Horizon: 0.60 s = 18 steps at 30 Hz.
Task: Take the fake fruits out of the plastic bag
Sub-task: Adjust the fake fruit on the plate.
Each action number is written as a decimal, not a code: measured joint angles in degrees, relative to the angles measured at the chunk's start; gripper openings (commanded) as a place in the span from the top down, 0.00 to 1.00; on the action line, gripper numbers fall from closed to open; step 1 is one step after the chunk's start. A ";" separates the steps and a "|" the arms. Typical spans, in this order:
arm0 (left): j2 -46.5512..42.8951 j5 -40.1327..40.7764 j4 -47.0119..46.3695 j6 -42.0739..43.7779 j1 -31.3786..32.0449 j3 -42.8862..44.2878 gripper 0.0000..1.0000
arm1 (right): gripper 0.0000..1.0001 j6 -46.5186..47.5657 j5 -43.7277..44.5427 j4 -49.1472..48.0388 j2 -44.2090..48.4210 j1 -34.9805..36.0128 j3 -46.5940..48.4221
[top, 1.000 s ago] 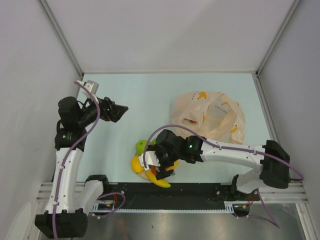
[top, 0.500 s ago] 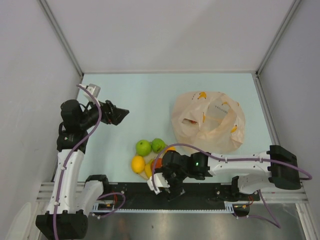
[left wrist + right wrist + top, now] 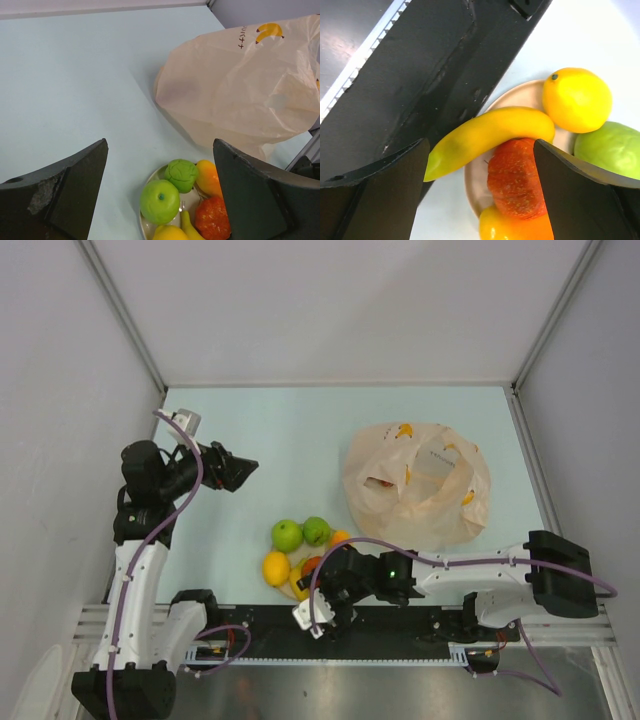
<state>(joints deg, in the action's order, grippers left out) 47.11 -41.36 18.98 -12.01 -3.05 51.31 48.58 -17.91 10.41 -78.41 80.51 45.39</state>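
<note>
On the tabletop the plastic bag lies crumpled at the right rear, its contents hidden from me. The plate by the front edge carries the green apples, lemon, banana, mango and a red piece. Both claws hang spread and empty, the right claw just past the plate's near rim and the left claw raised well off to the left. I'd have the right rise clear of the overhanging banana before going for the bag's mouth, with the left pinning the thin film.

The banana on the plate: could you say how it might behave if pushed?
The banana looks glossy, so probably slippery. Its tip overhangs the plate rim, so a nudge might pivot it off. Unsupported there yet unbent, it is probably stiff.
</note>
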 measured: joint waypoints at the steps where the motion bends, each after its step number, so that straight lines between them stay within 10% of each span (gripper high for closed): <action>1: 0.02 0.00 0.00 0.00 0.00 0.00 0.08 | 0.09 0.35 0.11 -0.35 -0.02 0.02 -0.07; 18: 1.46 0.00 -0.07 0.04 0.00 0.00 0.08 | 0.05 5.05 -0.96 -5.35 -5.01 -1.16 -1.42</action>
<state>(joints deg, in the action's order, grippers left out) 48.58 -41.36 18.92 -11.97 -3.05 51.31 53.63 -18.87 5.06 -83.42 79.35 43.97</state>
